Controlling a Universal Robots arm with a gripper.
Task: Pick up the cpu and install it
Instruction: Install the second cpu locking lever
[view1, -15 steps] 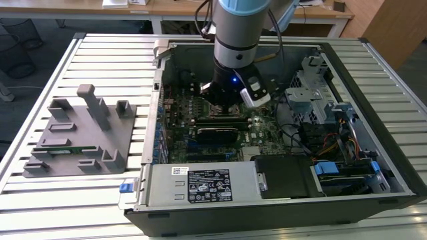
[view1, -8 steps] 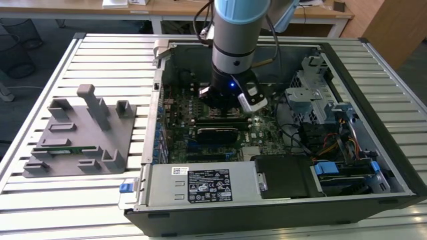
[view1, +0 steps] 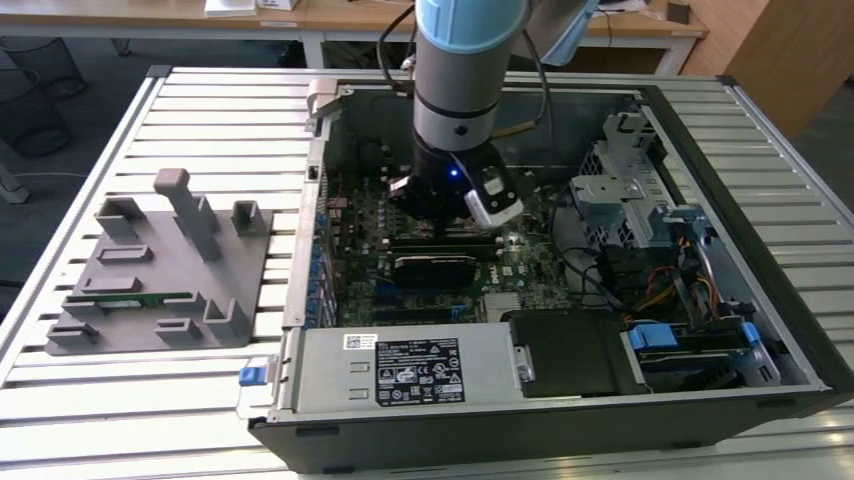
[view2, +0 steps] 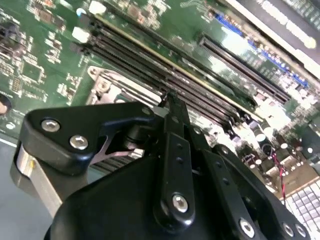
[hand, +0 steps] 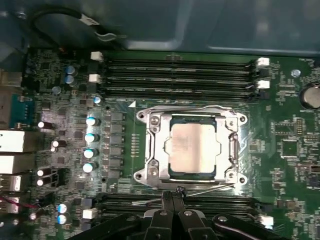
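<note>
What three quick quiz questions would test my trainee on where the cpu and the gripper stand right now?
1. True or false: in the first wrist view, the cpu lies inside the metal socket frame on the motherboard.
2. Where is the grey tray? A) on the arm B) on the slatted table, at the exterior view's left of the computer case C) on the floor.
3. Fill in: the gripper, poised beside the socket, is ____ (open/shut).

Key: 1 true; 2 B; 3 shut.
</note>
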